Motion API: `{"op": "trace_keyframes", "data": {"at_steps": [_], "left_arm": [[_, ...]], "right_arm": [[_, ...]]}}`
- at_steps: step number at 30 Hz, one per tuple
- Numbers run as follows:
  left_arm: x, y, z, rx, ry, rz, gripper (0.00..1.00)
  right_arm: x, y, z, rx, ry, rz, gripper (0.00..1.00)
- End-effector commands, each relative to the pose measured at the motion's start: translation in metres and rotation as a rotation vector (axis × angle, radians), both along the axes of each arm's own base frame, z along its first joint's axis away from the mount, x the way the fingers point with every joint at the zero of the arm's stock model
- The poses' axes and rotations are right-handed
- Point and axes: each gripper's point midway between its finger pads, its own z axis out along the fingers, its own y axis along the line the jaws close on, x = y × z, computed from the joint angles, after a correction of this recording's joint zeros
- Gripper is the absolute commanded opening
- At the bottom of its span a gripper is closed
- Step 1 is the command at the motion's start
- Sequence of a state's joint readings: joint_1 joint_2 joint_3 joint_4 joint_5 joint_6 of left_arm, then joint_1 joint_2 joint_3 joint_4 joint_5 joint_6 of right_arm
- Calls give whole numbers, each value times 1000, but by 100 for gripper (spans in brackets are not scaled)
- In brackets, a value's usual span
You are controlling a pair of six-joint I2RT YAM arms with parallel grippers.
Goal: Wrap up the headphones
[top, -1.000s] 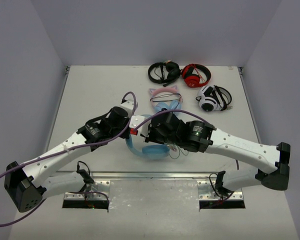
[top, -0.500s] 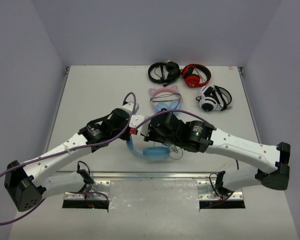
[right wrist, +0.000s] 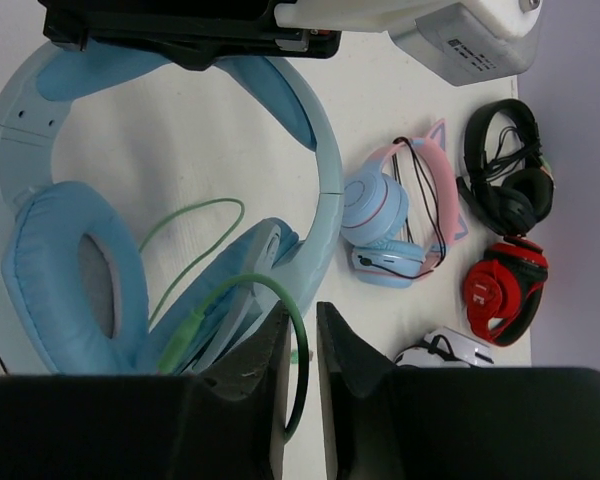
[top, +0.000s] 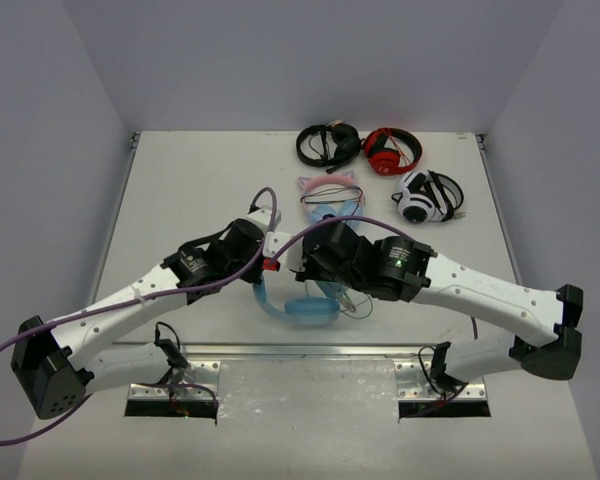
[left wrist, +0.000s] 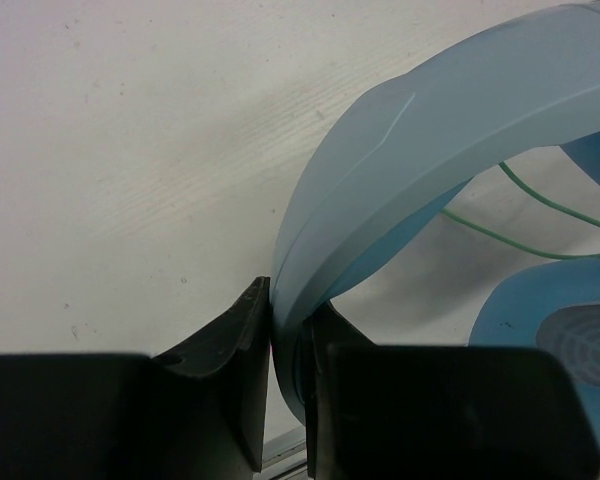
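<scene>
Left jaws clamp the headphones (left wrist: pixel 410 140) by the headband; cable (right wrist: pixel 248 281) between right jaws.

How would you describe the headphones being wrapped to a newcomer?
On the table, look where the two arms meet. The headphones are there, the left gripper shut on their headband. Unlike the four other pairs behind, they are all light blue with a green cable.
</scene>
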State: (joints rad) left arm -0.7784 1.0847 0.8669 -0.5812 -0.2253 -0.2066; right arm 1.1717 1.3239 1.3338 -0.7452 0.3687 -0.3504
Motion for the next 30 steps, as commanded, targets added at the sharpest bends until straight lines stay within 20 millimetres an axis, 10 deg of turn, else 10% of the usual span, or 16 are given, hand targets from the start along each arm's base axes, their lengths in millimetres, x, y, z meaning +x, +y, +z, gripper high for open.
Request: {"op": "trace_keyframes", "data": {"at_steps": [1, 9, 30], "left_arm": [[6, -24, 22, -95, -66, -50, 1], [0, -30, 23, -114, -56, -89, 1], [-3, -24, 50, -178, -133, -74, 0]], "right_arm": [[19, 5, 19, -22, -113, 1, 17], [33, 20, 20, -36, -163, 6, 6], [26, 57, 9, 200, -37, 5, 15]]}}
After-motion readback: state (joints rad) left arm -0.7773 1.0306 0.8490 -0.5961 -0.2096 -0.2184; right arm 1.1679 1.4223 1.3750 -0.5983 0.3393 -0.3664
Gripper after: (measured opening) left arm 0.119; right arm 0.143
